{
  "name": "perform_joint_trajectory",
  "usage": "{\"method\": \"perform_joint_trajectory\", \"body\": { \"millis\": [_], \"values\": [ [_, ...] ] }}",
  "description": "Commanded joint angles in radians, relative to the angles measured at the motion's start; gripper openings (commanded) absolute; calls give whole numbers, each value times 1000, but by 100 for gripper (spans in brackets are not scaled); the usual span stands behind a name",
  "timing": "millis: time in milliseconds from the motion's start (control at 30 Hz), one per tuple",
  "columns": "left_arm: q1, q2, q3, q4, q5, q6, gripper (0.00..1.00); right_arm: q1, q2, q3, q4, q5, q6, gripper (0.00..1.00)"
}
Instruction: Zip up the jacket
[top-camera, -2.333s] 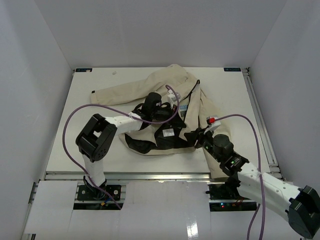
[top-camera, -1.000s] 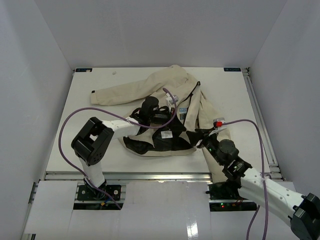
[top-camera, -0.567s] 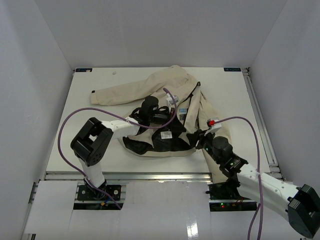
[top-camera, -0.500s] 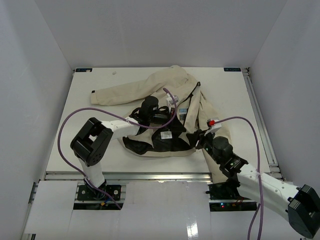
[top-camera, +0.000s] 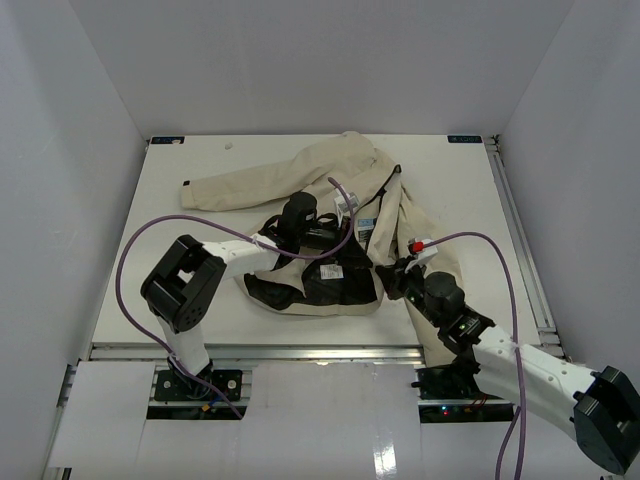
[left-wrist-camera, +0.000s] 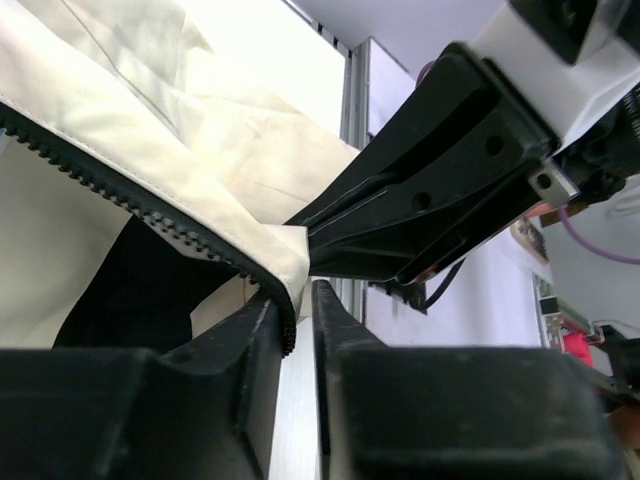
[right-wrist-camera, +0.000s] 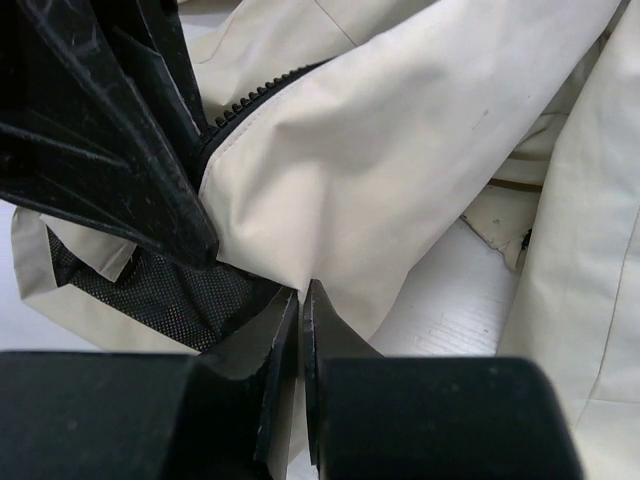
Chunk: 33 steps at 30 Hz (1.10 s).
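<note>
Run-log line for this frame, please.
jacket: unzipped, front open | left gripper: zipper edge between narrowly parted jaws, grip unclear | right gripper: shut on jacket fabric | zipping: not started

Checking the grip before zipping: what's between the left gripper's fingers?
The jacket's zipper edge: its end hangs in the gap between the left gripper's fingers, shown in the left wrist view.

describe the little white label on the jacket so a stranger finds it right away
Find the big cream jacket. Its near part is folded open, baring black lining. The white label is a small rectangle on that lining, the one bright patch against the black.
</note>
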Motion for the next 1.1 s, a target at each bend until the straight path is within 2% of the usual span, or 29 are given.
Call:
{"method": "perform_joint_trajectory", "body": {
  "millis": [0,100,233,433,567,700,833,1067],
  "values": [
    [-6,-75,14,-98,22,122,34,-5,-24,40,44,-48,-14,8],
    [-6,-82,19,-142,-15,174,39,-5,-29,39,44,-66,-9,8],
    [-5,-76,19,-177,-54,220,40,-3,-46,36,43,-84,-4,8],
    [-5,-60,6,-147,-45,210,25,-5,-31,45,37,-97,2,8],
    [-6,-72,-3,-149,-49,220,33,-5,-17,52,32,-109,6,8],
    [-6,-89,-12,-142,-77,220,36,-6,-15,53,32,-117,12,8],
    [-6,-105,-28,-165,-124,256,50,-7,-20,54,32,-125,24,8],
    [-6,-143,-98,-113,-163,276,50,-10,-14,65,31,-140,47,8]
  ]
}}
